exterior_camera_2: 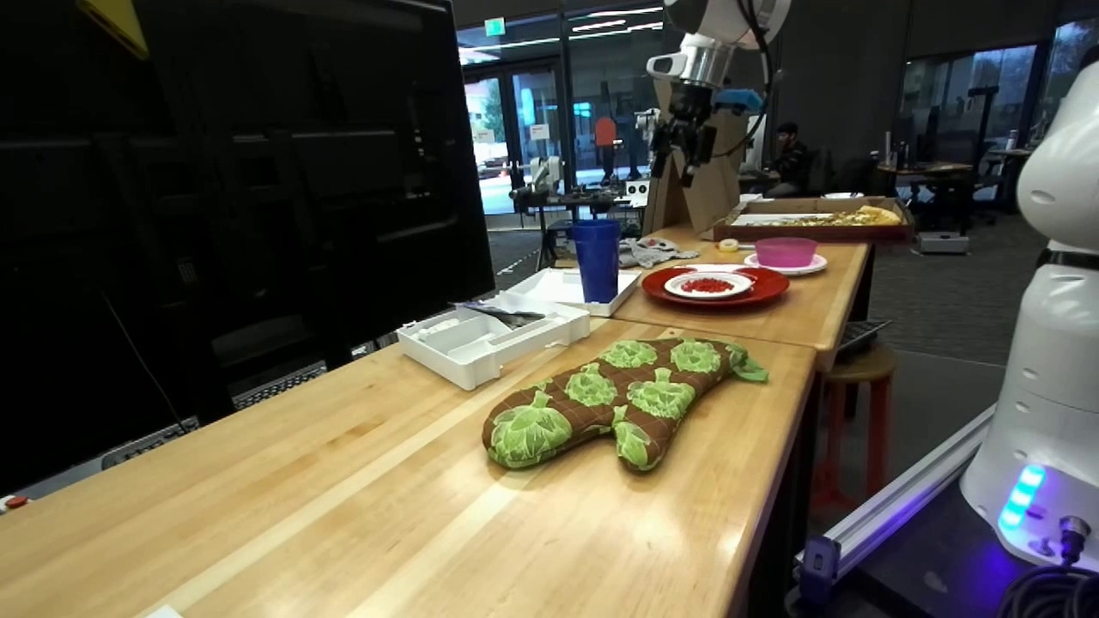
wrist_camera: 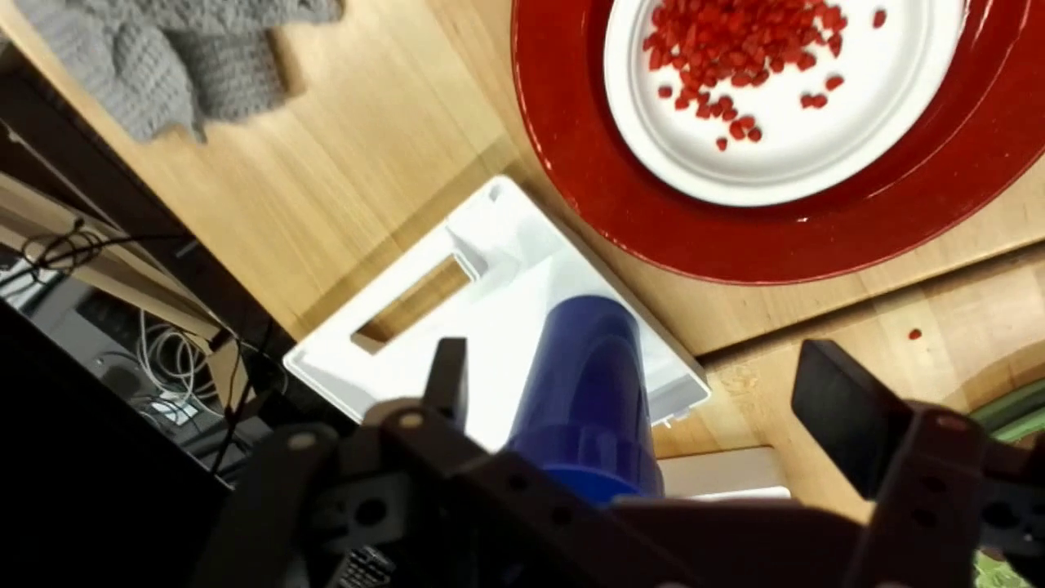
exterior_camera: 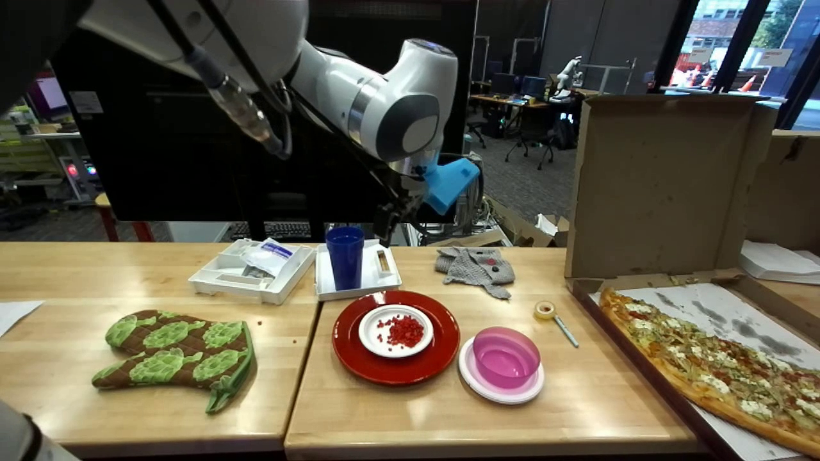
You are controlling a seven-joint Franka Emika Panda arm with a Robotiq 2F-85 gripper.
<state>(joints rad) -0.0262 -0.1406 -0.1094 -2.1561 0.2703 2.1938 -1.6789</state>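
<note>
My gripper (wrist_camera: 635, 396) stands open in the wrist view, its two dark fingers wide apart with nothing held. Below and beyond them, framed between the fingers, a blue cup (wrist_camera: 584, 376) stands upright on a white tray (wrist_camera: 506, 245). In an exterior view the gripper (exterior_camera_2: 678, 163) hangs well above the table, apart from the cup (exterior_camera_2: 597, 257). Beside the tray lies a red plate (wrist_camera: 694, 245) carrying a small white plate (wrist_camera: 784, 175) with red bits (wrist_camera: 735, 41) heaped on it. The gripper's own body hides the cup's near end in the wrist view.
A second white tray (exterior_camera: 221, 269) with a packet adjoins the first. A patterned oven mitt (exterior_camera: 179, 355), grey knitted cloth (exterior_camera: 474, 266), pink bowl (exterior_camera: 506, 358), tape roll (exterior_camera: 544, 310) and marker (exterior_camera: 566, 331) lie around. An open pizza box (exterior_camera: 666, 192) and large black screen (exterior_camera: 192, 147) rise behind.
</note>
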